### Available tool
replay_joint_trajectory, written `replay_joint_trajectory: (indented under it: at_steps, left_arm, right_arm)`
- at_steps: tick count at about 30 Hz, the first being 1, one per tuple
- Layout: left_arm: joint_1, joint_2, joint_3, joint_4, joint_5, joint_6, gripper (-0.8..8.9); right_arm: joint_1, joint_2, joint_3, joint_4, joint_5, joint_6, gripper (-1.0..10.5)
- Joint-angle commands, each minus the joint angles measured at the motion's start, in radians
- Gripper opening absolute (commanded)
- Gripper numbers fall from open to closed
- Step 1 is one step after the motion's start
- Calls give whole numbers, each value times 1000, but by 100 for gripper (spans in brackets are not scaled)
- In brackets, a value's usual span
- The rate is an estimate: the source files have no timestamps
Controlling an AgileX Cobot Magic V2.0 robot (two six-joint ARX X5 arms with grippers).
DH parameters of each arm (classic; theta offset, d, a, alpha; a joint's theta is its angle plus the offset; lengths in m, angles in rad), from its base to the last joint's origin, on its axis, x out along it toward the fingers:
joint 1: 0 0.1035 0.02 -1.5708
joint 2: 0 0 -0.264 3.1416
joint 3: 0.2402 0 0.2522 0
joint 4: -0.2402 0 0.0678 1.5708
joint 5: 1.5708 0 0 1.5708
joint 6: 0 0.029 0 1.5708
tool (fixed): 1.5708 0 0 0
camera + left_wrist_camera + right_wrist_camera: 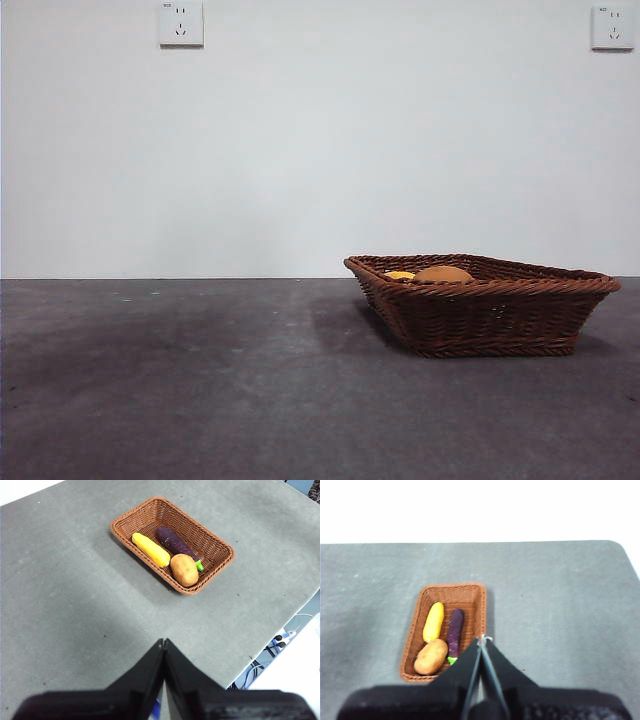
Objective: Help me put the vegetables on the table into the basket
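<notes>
front view, grey table, white wall, sockets

Hidden behind basket wall in the front view: eggplant entirely, most of corn and potato

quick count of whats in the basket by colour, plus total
yellow: 1, the corn cob
dark purple: 1, the eggplant with a green cap
brown: 1, the potato
total: 3, all inside the basket; no vegetable shows on the table
</notes>
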Motion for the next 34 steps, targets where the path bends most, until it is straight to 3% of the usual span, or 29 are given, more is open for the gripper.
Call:
replay_joint_trajectory:
  at_steps: [1, 10, 12, 13, 15, 16, 18, 21, 24, 28, 34]
  left_arm:
    - [-1, 1, -5, 3, 0, 11, -4]
    - [40, 85, -5, 4, 0, 19, -4]
    - [109, 82, -8, 23, 23, 113, -4]
    - [148, 64, -23, 41, 65, 201, -4]
    - [246, -19, -142, 177, 211, 408, -4]
    - [303, -75, -242, 292, 283, 444, -4]
    - [423, -208, -498, 570, 343, 422, -4]
    - [564, -423, -952, 1009, 340, 368, -4]
    - [632, -651, -1349, 1268, 333, 254, -4]
    - [641, -847, -1583, 1297, 130, 149, -4]
    - [645, -1011, -1706, 1253, 8, 89, -4]
  right_arm:
    - [1, 7, -4, -23, 32, 8, 1]
    - [1, 139, -4, -23, 48, 8, 1]
    - [1, 188, -4, -23, 48, 8, 1]
    - [1, 219, -4, -23, 48, 8, 1]
    - [1, 276, -4, -23, 52, 7, 1]
    - [1, 306, -4, -23, 52, 8, 1]
    - [1, 371, -4, -23, 53, 7, 1]
    - [1, 461, -4, -23, 52, 8, 1]
    - [1, 539, -4, -23, 53, 8, 1]
    - [0, 604, -4, -23, 52, 8, 1]
    - [0, 653, -4, -16, 53, 8, 1]
